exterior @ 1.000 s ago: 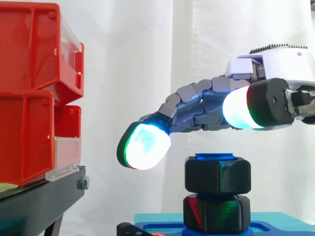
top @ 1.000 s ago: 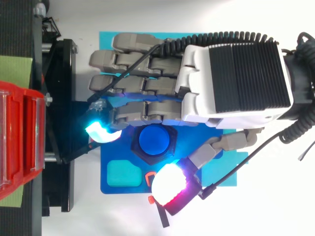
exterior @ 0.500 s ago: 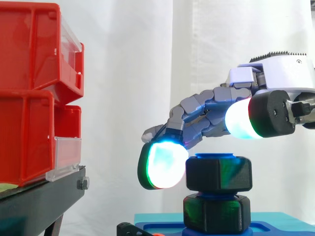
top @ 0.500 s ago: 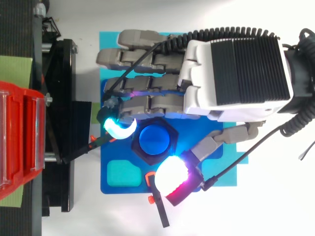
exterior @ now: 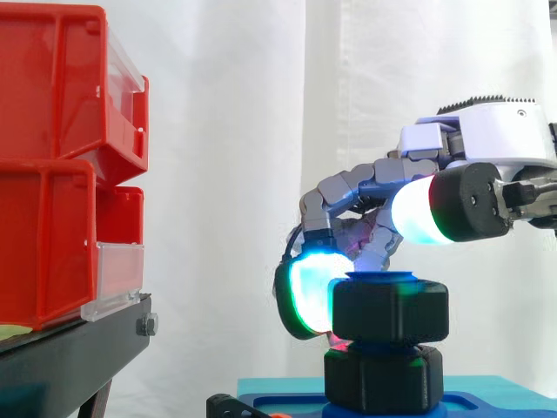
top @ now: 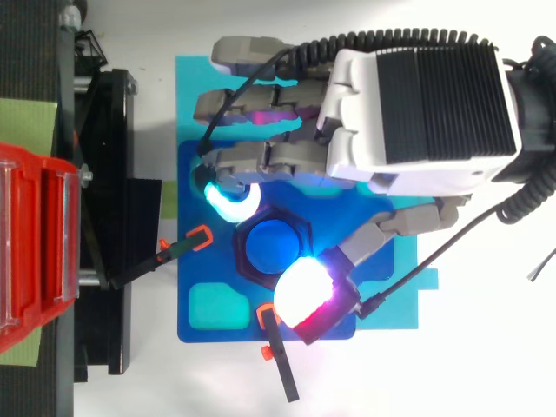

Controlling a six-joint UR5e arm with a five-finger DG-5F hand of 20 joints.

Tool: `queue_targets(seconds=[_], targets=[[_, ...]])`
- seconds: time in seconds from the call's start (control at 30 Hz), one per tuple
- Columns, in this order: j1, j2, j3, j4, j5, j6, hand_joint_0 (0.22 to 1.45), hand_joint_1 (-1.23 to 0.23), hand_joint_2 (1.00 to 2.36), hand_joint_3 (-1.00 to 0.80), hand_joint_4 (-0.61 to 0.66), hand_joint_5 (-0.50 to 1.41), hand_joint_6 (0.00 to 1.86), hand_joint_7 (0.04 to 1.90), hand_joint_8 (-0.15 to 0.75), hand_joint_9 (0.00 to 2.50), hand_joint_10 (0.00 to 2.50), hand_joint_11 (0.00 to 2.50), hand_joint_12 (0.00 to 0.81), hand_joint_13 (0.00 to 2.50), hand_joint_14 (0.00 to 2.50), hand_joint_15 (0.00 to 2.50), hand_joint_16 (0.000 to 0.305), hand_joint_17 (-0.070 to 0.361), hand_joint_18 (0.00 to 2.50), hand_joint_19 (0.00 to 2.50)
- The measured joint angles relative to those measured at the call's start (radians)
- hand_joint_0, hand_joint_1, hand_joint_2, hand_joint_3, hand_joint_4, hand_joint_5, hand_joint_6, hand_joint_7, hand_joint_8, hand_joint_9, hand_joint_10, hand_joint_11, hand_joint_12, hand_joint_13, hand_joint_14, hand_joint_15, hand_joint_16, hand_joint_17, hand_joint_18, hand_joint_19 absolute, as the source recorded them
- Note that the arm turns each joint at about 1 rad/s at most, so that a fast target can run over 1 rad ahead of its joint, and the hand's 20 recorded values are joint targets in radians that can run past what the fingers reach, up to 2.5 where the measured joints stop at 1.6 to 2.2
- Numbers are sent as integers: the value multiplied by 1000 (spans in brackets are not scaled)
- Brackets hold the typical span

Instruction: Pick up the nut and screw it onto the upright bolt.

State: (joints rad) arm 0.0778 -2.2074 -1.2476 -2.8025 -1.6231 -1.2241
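Red bins (exterior: 61, 165) stack at the left on a black stand (exterior: 70, 348). Right of them, above the blue base (top: 195, 278), my hand (top: 417, 113) is at the black nut (exterior: 390, 306), with one fingertip (exterior: 309, 292) at its left and the thumb raised higher than the nut. The nut sits atop the blue bolt (top: 273, 246).

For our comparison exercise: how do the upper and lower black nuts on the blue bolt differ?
The upper nut sits at the top of the bolt; the lower nut sits down at the blue base. The hand has one glowing fingertip at the upper nut; the lower nut is untouched. Both are black hexagonal nuts.
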Motion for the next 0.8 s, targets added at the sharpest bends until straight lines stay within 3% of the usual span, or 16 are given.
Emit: queue_targets(seconds=[0.2,0.4,0.53,0.67,0.8], targets=[[-19,0,0,2,-16,-1,486,-383,1000,-500,99,77,501,1368,255,1374,0,4,218,745,0,0,21,48,375,0],[-39,0,0,6,-37,-2,499,-402,1000,-500,44,101,524,1369,214,1850,6,155,141,1051,0,0,13,28,737,23],[-51,1,1,7,-51,-2,499,-403,1000,-500,21,103,537,1361,265,2046,11,294,132,1217,0,0,9,21,865,95],[-62,1,8,6,-67,-4,489,-382,1000,-500,82,60,502,1351,295,1814,10,263,177,1131,0,14,16,35,722,57],[-70,1,23,3,-78,-5,477,-366,1000,-500,202,-22,505,1068,283,1532,8,228,241,916,0,13,24,54,566,57]])
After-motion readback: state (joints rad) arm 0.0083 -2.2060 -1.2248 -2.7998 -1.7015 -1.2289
